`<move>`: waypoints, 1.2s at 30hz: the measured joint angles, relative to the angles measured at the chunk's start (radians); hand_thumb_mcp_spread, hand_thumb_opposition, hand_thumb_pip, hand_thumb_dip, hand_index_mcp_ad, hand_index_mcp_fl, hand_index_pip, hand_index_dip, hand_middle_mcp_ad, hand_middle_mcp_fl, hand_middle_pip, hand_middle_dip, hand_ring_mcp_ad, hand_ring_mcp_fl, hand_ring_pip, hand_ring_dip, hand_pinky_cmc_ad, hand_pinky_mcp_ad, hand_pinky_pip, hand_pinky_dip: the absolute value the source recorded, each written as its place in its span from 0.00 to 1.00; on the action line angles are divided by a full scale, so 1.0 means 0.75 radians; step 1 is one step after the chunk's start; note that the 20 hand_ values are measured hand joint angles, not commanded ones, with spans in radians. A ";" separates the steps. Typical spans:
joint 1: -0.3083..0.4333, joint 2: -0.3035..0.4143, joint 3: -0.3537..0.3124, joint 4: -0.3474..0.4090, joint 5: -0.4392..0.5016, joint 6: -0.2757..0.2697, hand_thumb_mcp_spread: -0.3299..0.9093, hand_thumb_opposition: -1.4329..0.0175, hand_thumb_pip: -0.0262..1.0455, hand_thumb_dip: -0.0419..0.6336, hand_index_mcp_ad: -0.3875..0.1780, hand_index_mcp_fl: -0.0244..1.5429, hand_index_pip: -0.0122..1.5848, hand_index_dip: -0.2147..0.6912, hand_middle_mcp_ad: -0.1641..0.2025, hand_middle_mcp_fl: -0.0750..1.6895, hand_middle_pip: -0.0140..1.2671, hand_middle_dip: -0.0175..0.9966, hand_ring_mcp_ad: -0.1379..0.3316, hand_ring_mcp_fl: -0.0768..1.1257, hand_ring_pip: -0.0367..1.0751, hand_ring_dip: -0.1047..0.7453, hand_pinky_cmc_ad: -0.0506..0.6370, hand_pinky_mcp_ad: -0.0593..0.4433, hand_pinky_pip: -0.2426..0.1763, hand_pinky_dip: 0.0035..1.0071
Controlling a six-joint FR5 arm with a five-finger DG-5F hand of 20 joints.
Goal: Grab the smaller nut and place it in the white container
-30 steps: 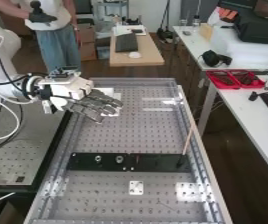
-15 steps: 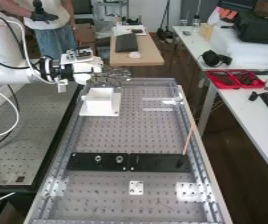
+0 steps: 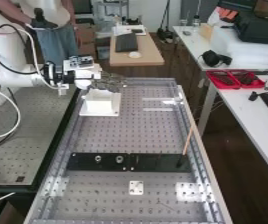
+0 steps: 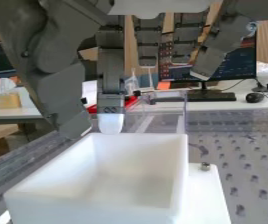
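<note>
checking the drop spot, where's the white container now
In the high view, the white container stands on a white plate near the bench's far left corner, well beyond the flat black bar.

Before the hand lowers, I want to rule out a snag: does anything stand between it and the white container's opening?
Nothing separate is visible between the hand and the opening of the white container. The container's own wall looks close below the hand, so that may need clearing.
</note>
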 joint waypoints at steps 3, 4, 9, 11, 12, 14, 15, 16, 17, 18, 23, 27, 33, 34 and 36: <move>0.005 -0.033 -0.020 0.033 0.017 0.006 0.58 0.44 0.70 0.39 0.55 0.27 0.96 0.23 0.67 0.05 0.11 0.25 0.64 0.07 0.11 0.28 0.58 0.44 0.40 0.49; 0.006 -0.046 -0.026 0.041 0.026 0.008 0.58 0.44 0.70 0.39 0.55 0.27 0.96 0.23 0.67 0.05 0.11 0.25 0.64 0.07 0.11 0.28 0.58 0.44 0.40 0.49; 0.018 -0.074 -0.033 0.042 0.062 0.010 0.59 0.44 0.70 0.39 0.55 0.29 0.96 0.23 0.67 0.05 0.11 0.25 0.63 0.07 0.11 0.28 0.58 0.44 0.40 0.49; 0.026 -0.077 -0.031 0.022 0.087 0.009 0.59 0.45 0.70 0.39 0.55 0.24 0.96 0.23 0.67 0.05 0.11 0.25 0.63 0.07 0.12 0.28 0.58 0.44 0.40 0.49; 0.028 -0.077 -0.030 0.016 0.093 0.009 0.59 0.45 0.71 0.39 0.53 0.21 0.97 0.23 0.67 0.05 0.10 0.25 0.64 0.06 0.14 0.28 0.58 0.44 0.40 0.49; 0.029 -0.077 -0.026 0.002 0.099 0.009 0.59 0.45 0.79 0.39 0.51 0.13 0.97 0.22 0.67 0.05 0.11 0.25 0.64 0.06 0.14 0.28 0.57 0.44 0.40 0.50; 0.029 -0.075 -0.023 -0.010 0.102 0.011 0.59 0.45 0.79 0.39 0.48 0.11 0.98 0.21 0.66 0.05 0.11 0.25 0.64 0.06 0.14 0.28 0.57 0.44 0.40 0.53; 0.029 -0.070 -0.019 -0.023 0.105 0.012 0.59 0.44 0.79 0.39 0.47 0.09 0.98 0.21 0.67 0.05 0.11 0.25 0.64 0.07 0.14 0.28 0.58 0.44 0.40 0.55; 0.028 -0.065 -0.015 -0.033 0.107 0.012 0.59 0.44 0.79 0.39 0.46 0.07 0.97 0.19 0.67 0.04 0.11 0.25 0.64 0.06 0.14 0.28 0.58 0.44 0.40 0.56; 0.026 -0.062 -0.013 -0.041 0.107 0.013 0.59 0.44 0.79 0.39 0.44 0.04 0.97 0.17 0.67 0.05 0.11 0.25 0.64 0.06 0.16 0.28 0.58 0.44 0.40 0.58; 0.009 -0.046 -0.001 -0.078 0.102 0.019 0.57 0.44 0.79 0.39 0.44 0.02 0.90 0.15 0.67 0.05 0.11 0.25 0.64 0.06 0.15 0.28 0.58 0.45 0.40 0.64; -0.012 -0.031 0.008 -0.100 0.092 0.020 0.56 0.44 0.82 0.39 0.44 0.02 0.87 0.14 0.67 0.04 0.10 0.25 0.64 0.06 0.16 0.28 0.58 0.47 0.40 0.67; -0.076 0.056 0.078 -0.139 0.072 0.004 0.52 0.44 0.84 0.40 0.44 0.02 0.83 0.13 0.66 0.05 0.10 0.25 0.64 0.06 0.16 0.27 0.58 0.48 0.39 0.69; -0.097 0.080 0.104 -0.155 0.063 0.007 0.52 0.44 0.84 0.39 0.44 0.02 0.83 0.12 0.67 0.05 0.10 0.25 0.64 0.06 0.16 0.27 0.58 0.50 0.39 0.70; -0.138 0.116 0.151 -0.185 0.045 0.028 0.51 0.44 0.83 0.39 0.44 0.02 0.79 0.12 0.67 0.05 0.10 0.25 0.64 0.06 0.17 0.27 0.58 0.55 0.39 0.71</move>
